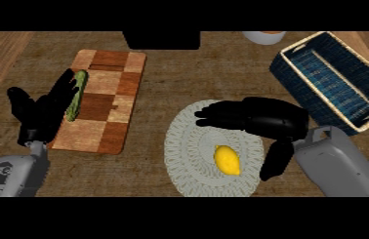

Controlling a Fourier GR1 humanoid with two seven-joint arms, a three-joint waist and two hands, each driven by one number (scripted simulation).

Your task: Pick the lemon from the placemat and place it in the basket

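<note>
A yellow lemon [227,160] lies on the grey-white oval placemat [187,155], toward its lower right. My right hand [270,118] hovers over the upper part of the placemat, fingers stretched leftward and thumb pointing down beside the lemon; it is open and holds nothing. The blue woven basket [288,67] with a pale rim stands at the right edge, tilted on a diagonal, with nothing visible inside. My left hand [43,111] rests open at the far left, fingers up.
A brown checkered cutting board [108,101] lies left of the placemat, with a green vegetable [75,99] on its left edge, partly behind my left hand. A black object [161,39] and a white cup [264,36] sit at the back edge.
</note>
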